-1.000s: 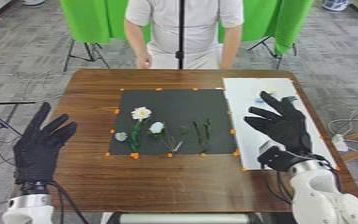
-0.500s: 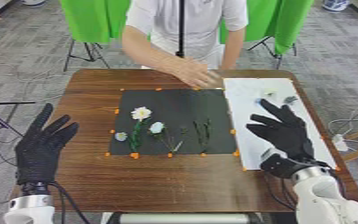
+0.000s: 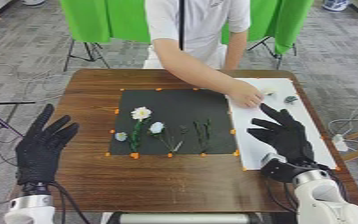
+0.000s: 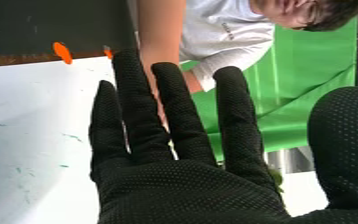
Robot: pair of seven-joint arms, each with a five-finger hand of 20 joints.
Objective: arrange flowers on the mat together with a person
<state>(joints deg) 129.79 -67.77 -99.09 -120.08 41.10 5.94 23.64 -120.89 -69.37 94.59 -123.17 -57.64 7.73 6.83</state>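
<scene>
The black-gloved left hand [image 3: 40, 152], fingers fairly straight and empty, is at the brown wooden desk's [image 3: 158, 185] left edge. White-petalled flowers [image 3: 141, 113] and slim green sprigs [image 3: 203, 136] lie on the black mat [image 3: 171, 102]. The person's bare hand [image 3: 245, 95] is at the white sheet [image 3: 254, 145], near the small pale bloom [image 3: 269, 92]; the gloved right hand [image 3: 285, 136], fingers spread, holding nothing, should yield, then pinch lightly.
</scene>
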